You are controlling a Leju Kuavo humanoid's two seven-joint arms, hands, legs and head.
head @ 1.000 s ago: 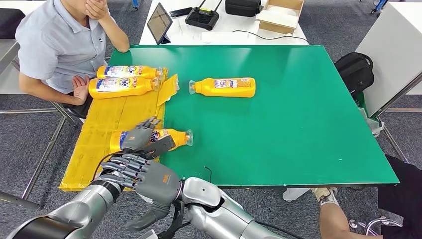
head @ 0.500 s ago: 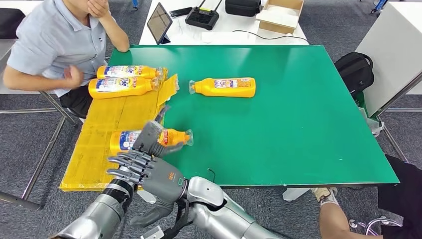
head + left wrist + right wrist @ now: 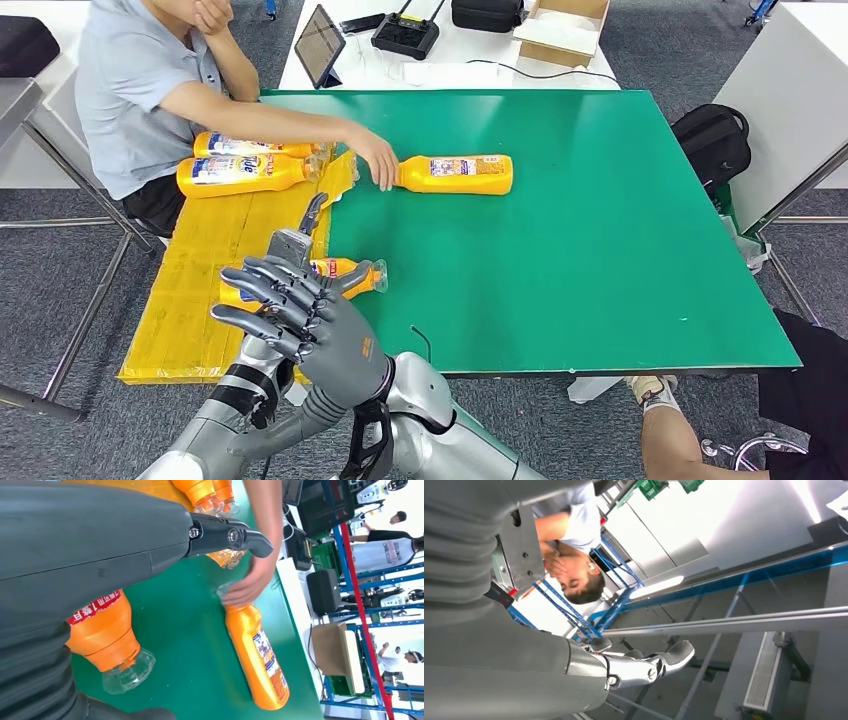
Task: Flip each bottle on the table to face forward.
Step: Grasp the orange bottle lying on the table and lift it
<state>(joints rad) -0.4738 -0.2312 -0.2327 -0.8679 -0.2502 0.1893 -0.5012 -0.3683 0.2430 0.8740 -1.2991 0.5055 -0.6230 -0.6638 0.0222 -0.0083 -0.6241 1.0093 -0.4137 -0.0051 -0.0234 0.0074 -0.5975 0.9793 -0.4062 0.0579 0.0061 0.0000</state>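
Head view: left hand (image 3: pixel 292 262) is open above the near bottle (image 3: pixel 345 274) (label unreadable); right hand (image 3: pixel 305 325) spread wide, holding nothing.

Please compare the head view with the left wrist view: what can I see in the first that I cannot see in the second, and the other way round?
Head view alone: the robot's right hand raised with fingers spread, the whole green table top, the yellow cardboard sheet and a black remote controller.

Left wrist view alone: blue shelving and a brown cardboard box beyond the table.

Both: the near orange plastic bottle with a clear cap at the left hand, and a person's hand on the far orange bottle.
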